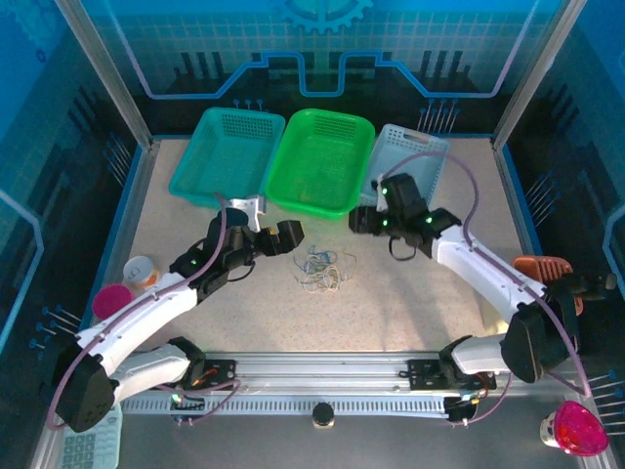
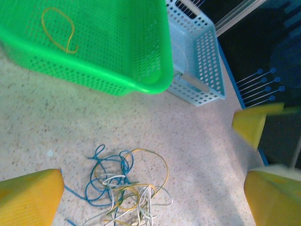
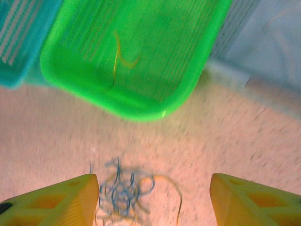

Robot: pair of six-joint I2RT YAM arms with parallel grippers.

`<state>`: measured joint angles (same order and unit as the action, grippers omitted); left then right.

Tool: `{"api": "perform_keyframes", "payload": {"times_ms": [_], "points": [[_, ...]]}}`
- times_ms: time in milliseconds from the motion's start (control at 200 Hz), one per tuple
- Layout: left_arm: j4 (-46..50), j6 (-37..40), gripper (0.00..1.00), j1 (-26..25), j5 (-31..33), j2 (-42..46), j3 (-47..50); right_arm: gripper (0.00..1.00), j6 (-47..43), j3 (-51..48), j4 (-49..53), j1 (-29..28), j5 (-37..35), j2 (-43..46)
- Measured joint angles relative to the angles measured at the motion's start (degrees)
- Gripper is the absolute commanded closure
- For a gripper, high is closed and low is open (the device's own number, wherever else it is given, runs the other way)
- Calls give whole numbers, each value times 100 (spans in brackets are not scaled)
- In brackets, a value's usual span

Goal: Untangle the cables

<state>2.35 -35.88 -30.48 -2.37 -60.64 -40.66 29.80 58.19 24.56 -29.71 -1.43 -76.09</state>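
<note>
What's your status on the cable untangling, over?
Left gripper, right gripper open, empty. Cables clumped on table between them, tangled. One yellow cord lies in green basket. Nothing on the clump.

Bright, even light, soft shadows; right wrist view motion-blurred and pinkish, left wrist view sharp.

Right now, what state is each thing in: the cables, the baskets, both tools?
Cable clump: tangled, lying on the table, untouched.
Green basket: upright, holding one cable.
Yellow cable: separated, lying in the green basket.
Teal basket: upright, beside the green basket.
Light blue basket: upright, contents unclear.
Left tool: open, holding nothing.
Right tool: open, holding nothing.
</note>
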Motion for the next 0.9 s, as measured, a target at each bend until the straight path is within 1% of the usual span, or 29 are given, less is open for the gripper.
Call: {"api": "perform_keyframes", "payload": {"times_ms": [100, 200, 320, 410, 510, 580, 900], "points": [[33, -94, 1, 7, 0, -50, 83, 39, 85, -518, -15, -391, -4, 164], [50, -175, 1, 31, 0, -118, 162, 42, 221, -927, -20, -634, -31, 334], [59, -181, 1, 37, 0, -125, 234, 47, 365, -1318, -15, -669, -160, 485], [57, -186, 1, 39, 0, -127, 256, 54, 426, -1462, -15, -660, -181, 463], [52, -197, 1, 39, -2, -129, 258, 61, 463, -1473, -81, -629, -173, 267], [52, -197, 1, 39, -2, -129, 258, 64, 487, -1473, -201, -601, -160, 61], [44, -197, 1, 39, -7, -129, 258, 65, 490, -1453, -638, -424, -96, -883]]}}
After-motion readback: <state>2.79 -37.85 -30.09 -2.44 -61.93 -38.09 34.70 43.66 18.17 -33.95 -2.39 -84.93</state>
